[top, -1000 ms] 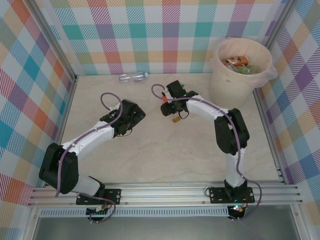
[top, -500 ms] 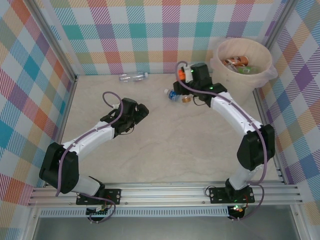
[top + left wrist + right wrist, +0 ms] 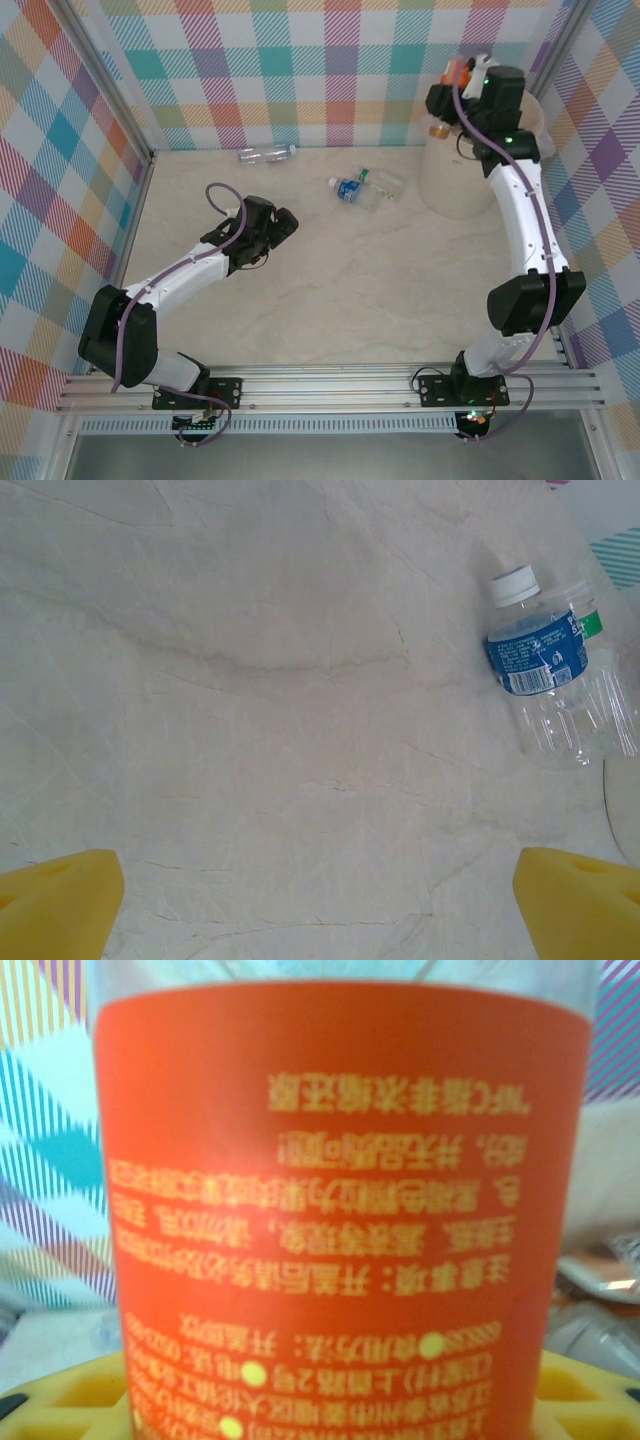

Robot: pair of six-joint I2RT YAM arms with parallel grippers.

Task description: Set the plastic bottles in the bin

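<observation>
We are holding the orange-labelled bottle (image 3: 340,1210) clamped in the right gripper (image 3: 445,100) at the bin's (image 3: 450,185) left rim, and we are judging it best to centre further in before releasing. The left gripper (image 3: 320,900) is gaping wide and empty.

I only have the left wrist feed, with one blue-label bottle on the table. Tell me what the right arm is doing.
Observer: The right gripper is raised at the left rim of the bin, shut on an orange-label bottle.
Operator: Report any bottles outside my view.
Observer: A clear bottle lies along the foot of the back wall, to the left of your blue-label bottle and well apart from it.
Operator: Give me the bin's position from my bottle.
Observer: The bin stands in the far right corner, to the right of the blue-label bottle.
</observation>
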